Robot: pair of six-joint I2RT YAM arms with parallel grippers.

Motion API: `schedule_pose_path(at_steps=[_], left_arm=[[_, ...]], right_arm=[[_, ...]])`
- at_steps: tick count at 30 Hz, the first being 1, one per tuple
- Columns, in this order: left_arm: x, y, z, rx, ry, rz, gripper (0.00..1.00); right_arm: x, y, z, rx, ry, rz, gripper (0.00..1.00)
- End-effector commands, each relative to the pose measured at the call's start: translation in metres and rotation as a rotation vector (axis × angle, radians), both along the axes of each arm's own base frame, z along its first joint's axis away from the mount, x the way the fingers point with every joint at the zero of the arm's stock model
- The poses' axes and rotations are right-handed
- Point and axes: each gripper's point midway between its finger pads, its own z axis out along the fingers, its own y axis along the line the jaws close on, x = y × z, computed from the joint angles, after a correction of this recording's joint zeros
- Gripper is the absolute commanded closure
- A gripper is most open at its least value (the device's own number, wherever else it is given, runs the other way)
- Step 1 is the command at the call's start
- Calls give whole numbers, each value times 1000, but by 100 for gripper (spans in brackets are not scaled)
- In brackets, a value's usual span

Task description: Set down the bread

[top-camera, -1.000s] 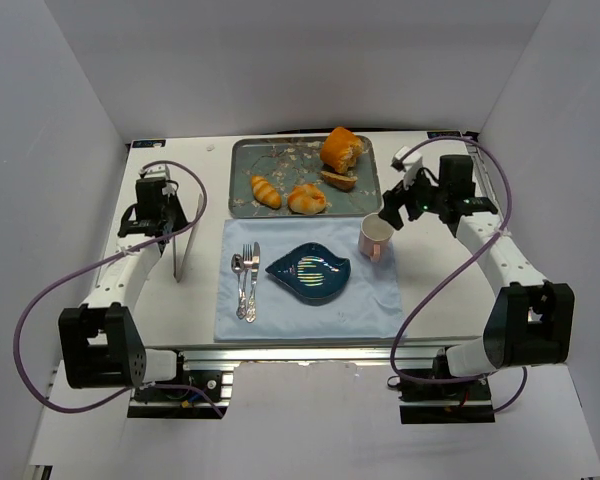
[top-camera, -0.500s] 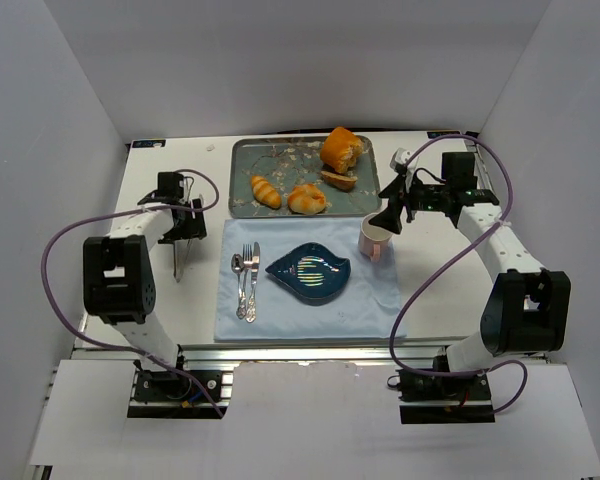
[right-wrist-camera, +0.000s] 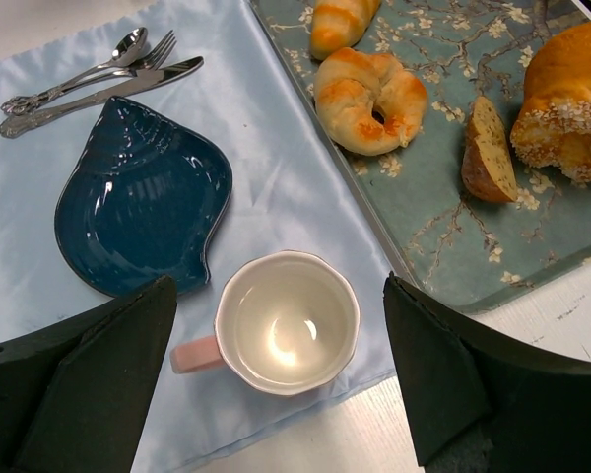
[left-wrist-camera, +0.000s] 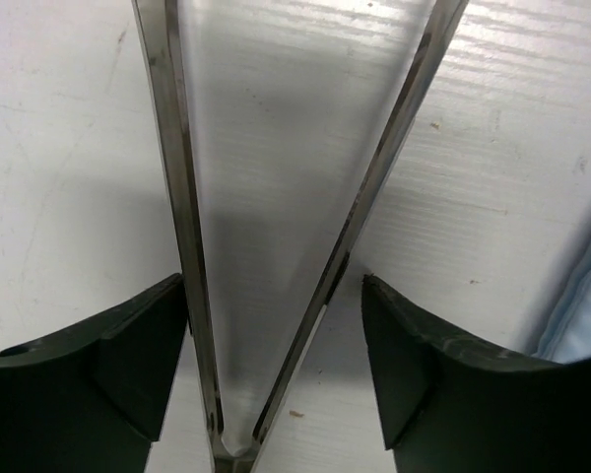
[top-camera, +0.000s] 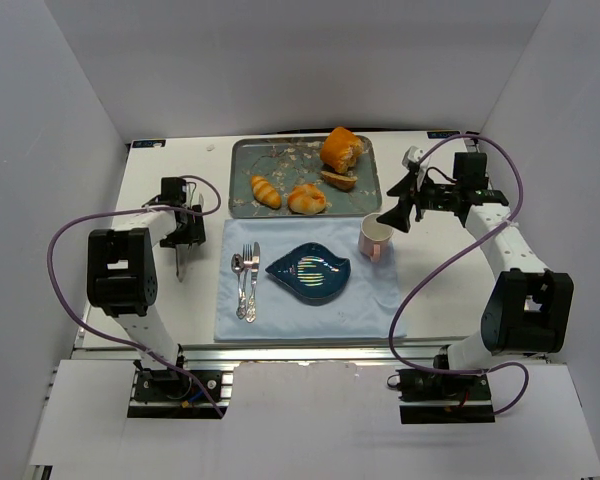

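Bread (top-camera: 265,190) lies at the left of the tray (top-camera: 280,160), untouched. Our left jaws are open around tongs (left-wrist-camera: 172,148) near their hinge, presumably to lift it cleanly; our right jaws hang spread and empty near the cup (top-camera: 375,238).

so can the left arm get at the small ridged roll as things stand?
Probably yes. The roll lies uncovered at the tray's left end, the side nearest the left gripper, and nothing stands between them in the top view. Tongs sit between its jaws.
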Motion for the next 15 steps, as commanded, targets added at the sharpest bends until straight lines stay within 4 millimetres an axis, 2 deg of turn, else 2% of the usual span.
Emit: schedule_pose_path(at_steps=[1,5,6,9,12,13,15], left_arm=[[-11,-5,-18,-32,39,-9,22],[-24,-7,-33,-59,69,7,33],[-27,-7,-36,-73,77,12,43],[-32,-6,-39,-86,84,29,58],[-32,-6,-36,-106,64,47,72],[-30,-10,-34,-133,54,46,79],[-23,-13,-21,-154,27,43,82]], right_arm=[[-6,1,10,28,-15,23,10],[-6,2,14,36,-17,28,11],[-1,-8,15,38,-22,1,11],[-1,-10,15,46,-14,-5,11],[0,-13,16,49,-20,-16,11],[-1,-15,15,51,-16,-20,11],[-1,-15,16,55,-17,-23,11]])
